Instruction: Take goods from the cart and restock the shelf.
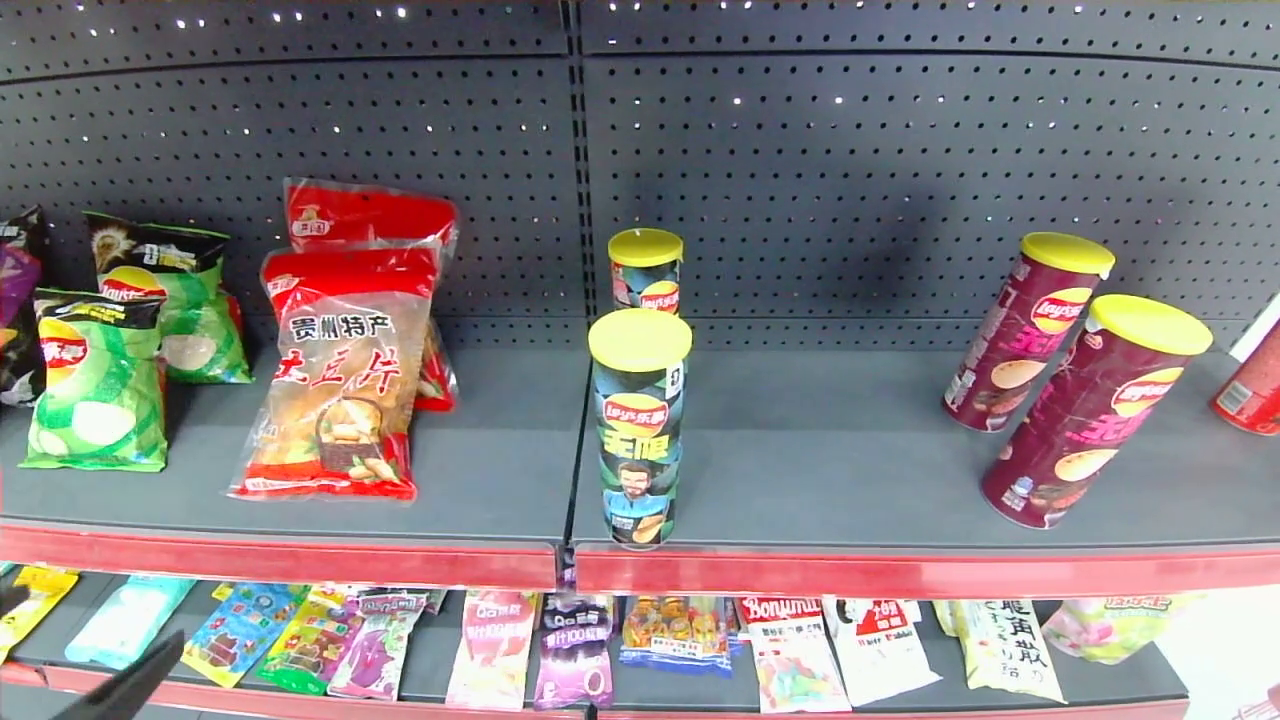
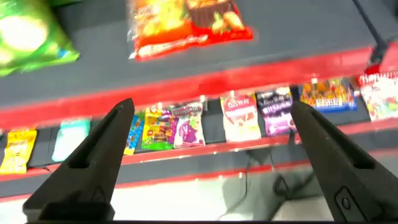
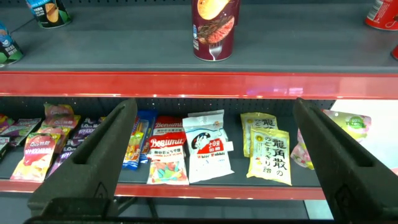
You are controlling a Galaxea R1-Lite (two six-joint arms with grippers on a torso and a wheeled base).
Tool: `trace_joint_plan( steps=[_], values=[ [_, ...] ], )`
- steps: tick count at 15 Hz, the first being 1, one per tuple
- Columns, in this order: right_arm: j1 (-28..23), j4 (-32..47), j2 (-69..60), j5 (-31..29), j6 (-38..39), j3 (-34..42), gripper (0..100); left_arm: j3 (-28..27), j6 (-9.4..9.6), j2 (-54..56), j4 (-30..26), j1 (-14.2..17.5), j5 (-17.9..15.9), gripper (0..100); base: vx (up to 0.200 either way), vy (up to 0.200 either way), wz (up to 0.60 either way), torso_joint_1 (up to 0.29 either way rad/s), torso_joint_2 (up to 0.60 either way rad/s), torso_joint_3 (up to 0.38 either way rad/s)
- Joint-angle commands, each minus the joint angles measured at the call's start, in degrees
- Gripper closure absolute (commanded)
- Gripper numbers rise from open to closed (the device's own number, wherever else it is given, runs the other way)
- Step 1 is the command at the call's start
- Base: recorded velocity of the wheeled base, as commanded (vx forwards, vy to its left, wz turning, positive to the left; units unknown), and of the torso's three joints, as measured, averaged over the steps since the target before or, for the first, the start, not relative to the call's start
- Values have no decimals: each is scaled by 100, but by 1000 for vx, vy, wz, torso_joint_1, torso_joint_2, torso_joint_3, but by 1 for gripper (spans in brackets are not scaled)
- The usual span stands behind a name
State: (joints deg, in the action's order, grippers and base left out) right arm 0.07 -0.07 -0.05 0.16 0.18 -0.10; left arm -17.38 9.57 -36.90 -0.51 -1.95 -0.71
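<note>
On the upper shelf (image 1: 800,470) we find the widest open deck between the front teal chip canister (image 1: 638,430), standing at the shelf's front edge, and the two maroon chip canisters (image 1: 1090,410). A narrower lane runs between that teal canister and the red potato-slice bags (image 1: 340,390). A second teal canister (image 1: 645,270) stands near the back wall behind the first. A red canister (image 1: 1250,390) closes the right end. Snack packets (image 1: 790,650) crowd the lower shelf (image 1: 1100,682).
</note>
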Motion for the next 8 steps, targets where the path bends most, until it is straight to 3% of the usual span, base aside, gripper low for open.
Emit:
trace_joint_plan(
  steps=[1,3,5,7,8],
  values=[
    [1,-1,5,2,-1,1,0,1404,-122,2723,-265,204,-96,0,0,0,0,0,0,0],
    [1,-1,5,2,-1,1,0,1404,-280,3075,-388,177,-123,0,0,0,0,0,0,0],
    [1,-1,5,2,-1,1,0,1404,-289,3585,-388,169,-140,0,0,0,0,0,0,0],
    [1,-1,5,2,-1,1,0,1615,-403,3690,-45,177,-219,0,0,0,0,0,0,0],
    [1,-1,5,2,-1,10,0,1738,-799,3690,42,177,-17,0,0,0,0,0,0,0]
  ],
)
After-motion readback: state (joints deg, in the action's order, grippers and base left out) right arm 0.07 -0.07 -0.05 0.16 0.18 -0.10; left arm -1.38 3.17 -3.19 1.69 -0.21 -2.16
